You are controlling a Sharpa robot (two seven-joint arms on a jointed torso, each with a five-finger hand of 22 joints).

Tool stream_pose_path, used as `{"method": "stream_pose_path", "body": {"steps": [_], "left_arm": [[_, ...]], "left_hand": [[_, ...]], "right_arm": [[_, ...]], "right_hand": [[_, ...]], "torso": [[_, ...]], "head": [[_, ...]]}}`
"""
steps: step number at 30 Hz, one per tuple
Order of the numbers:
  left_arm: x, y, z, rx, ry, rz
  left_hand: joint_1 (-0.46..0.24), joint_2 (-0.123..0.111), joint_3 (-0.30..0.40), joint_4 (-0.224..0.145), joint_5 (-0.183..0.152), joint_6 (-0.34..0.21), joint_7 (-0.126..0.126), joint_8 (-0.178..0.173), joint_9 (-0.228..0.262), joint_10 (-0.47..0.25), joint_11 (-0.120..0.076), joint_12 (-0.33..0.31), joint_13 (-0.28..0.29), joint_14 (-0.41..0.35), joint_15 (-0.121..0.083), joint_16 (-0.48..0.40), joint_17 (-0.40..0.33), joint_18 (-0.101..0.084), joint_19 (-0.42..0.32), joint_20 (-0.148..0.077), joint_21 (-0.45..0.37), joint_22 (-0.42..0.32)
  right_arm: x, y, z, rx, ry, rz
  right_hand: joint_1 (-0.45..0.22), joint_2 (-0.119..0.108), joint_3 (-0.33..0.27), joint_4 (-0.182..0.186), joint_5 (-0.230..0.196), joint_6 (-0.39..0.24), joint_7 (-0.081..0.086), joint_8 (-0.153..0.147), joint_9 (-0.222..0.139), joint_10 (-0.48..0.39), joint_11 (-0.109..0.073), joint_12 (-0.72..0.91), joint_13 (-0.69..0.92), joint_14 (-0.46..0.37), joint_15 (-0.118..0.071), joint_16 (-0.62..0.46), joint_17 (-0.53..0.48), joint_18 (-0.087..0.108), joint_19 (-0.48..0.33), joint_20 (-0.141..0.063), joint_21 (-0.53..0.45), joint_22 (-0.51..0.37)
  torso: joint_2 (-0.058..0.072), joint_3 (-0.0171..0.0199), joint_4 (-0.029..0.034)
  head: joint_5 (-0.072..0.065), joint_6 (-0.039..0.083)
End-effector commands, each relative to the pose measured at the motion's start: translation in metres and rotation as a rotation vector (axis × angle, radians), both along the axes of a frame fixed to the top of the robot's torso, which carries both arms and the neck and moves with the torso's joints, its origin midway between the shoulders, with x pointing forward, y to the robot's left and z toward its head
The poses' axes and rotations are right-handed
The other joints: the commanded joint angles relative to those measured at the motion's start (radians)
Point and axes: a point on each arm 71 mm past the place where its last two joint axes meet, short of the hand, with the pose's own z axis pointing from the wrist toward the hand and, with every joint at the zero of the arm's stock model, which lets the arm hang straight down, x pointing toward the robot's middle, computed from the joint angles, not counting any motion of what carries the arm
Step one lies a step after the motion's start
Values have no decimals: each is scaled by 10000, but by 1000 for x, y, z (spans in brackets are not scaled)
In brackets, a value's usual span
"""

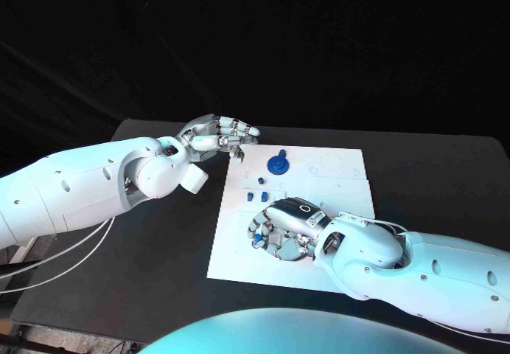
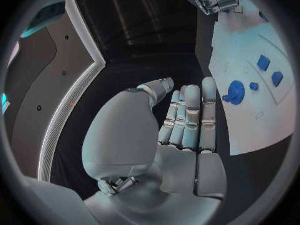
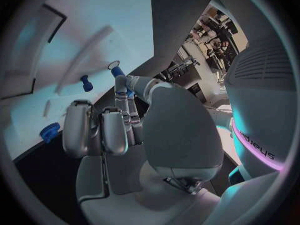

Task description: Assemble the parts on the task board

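Observation:
The white task board [image 1: 319,193] lies in the middle of the black table. On it stand a blue gear [image 1: 278,162], a small blue peg [image 1: 262,180] and two blue blocks [image 1: 259,197]. My right hand [image 1: 283,228] hovers low over the board's near left part and pinches a small blue part [image 3: 117,73] between thumb and a finger, close to a round hole [image 3: 113,65]. My left hand [image 1: 218,136] hangs beside the board's far left corner with nothing in it; its fingers [image 2: 190,115] lie straight and side by side, near the gear [image 2: 234,91].
Black tabletop [image 1: 149,258] surrounds the board on every side. Outlined recesses [image 1: 332,164] mark the board's far right part. Another blue peg [image 3: 85,83] stands on the board beyond my right hand's fingers. White cables [image 1: 64,258] trail under my left arm.

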Motion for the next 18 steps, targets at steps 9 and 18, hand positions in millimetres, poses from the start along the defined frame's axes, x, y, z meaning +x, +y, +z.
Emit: {"method": "stream_pose_path", "body": {"steps": [9,18], "left_arm": [[-1,-2,1,-70,-11,-217],[-1,-2,1,-68,-14,-215]], "left_hand": [[-123,-10,-5,-78,45,-78,21,44,15,-64,4,5,-15,4,78,-64,-11,146,36,22,-56,-15],[-123,-10,-5,-78,45,-78,21,44,15,-64,4,5,-15,4,78,-64,-11,146,36,22,-56,-15]], "right_arm": [[1,2,-3,-135,66,91],[1,2,-4,-198,108,110]], "right_hand": [[33,119,30,-10,51,48,14,522,786,-3,-70,-32,16,256,-74,35,8,-102,14,-12,13,1091],[33,119,30,-10,51,48,14,522,786,-3,-70,-32,16,256,-74,35,8,-102,14,-12,13,1091]], "torso": [[9,-7,-2],[5,-7,1]], "head": [[8,-20],[6,-39]]}}
